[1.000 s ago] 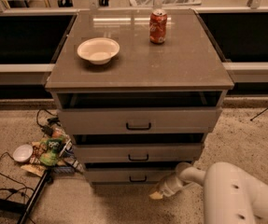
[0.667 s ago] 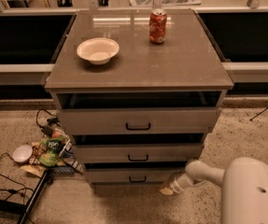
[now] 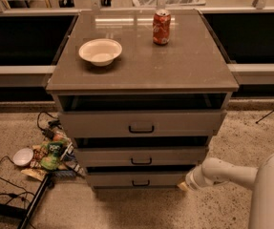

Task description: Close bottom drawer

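Observation:
The bottom drawer (image 3: 136,179) is the lowest and narrowest of three grey-beige drawers, with a small dark handle (image 3: 141,183) at its centre. It stands slightly out, with a dark gap above its front. My gripper (image 3: 184,185) is at the drawer's lower right corner, close to the floor, at the end of my white arm (image 3: 222,171) coming in from the right. It looks to be touching or nearly touching the front's right end.
The middle drawer (image 3: 141,156) and top drawer (image 3: 141,124) also stand partly out. A white bowl (image 3: 100,51) and a red can (image 3: 161,27) sit on the cabinet top. Snack bags (image 3: 50,154), a small bowl (image 3: 22,156) and cables lie on the floor at left.
My arm has swung right and back, and the gripper has moved from in front of the drawer's right half to its right corner. The bottom drawer looks as far out as before.

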